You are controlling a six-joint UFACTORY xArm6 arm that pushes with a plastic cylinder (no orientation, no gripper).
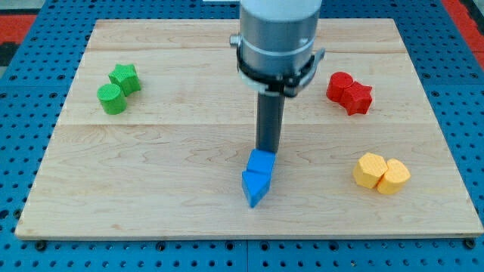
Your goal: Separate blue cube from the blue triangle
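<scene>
The blue cube (pixel 262 162) sits near the middle of the wooden board (pixel 166 166), toward the view's bottom. The blue triangle (pixel 255 187) touches its lower edge and points toward the view's bottom. My tip (pixel 266 150) comes down from the arm at the view's top and stands right at the cube's upper edge, on the side away from the triangle. The very end of the tip is partly hidden by the cube.
Two green blocks (pixel 118 89) lie together at the view's upper left. Two red blocks (pixel 349 92) lie together at the upper right. Two yellow blocks (pixel 381 173) lie together at the right, lower down. A blue pegboard (pixel 23 113) surrounds the board.
</scene>
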